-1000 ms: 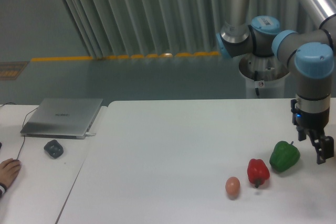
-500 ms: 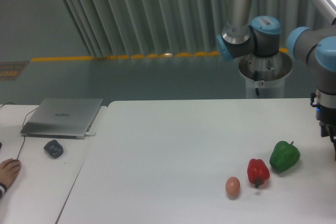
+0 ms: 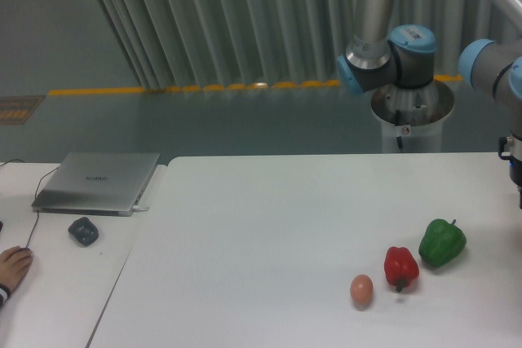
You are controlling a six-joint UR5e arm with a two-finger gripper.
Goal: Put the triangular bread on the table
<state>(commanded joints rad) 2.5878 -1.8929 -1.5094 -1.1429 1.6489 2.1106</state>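
On the tabletop (image 3: 269,226) no bread shows and the claw is out of frame, so its state is unknown; bread is likely light, soft, best pinched gently across its flat faces.

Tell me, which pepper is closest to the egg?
The red pepper. It sits just right of the small tan egg, while the green pepper lies farther right and further back on the white table.

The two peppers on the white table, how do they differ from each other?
The red pepper is smaller than the green pepper. The red pepper sits nearer the camera and next to the egg, while the green pepper lies farther back and to the right. The red pepper's stem points down toward the table; the green pepper's stem points up. Both are glossy and lie close together.
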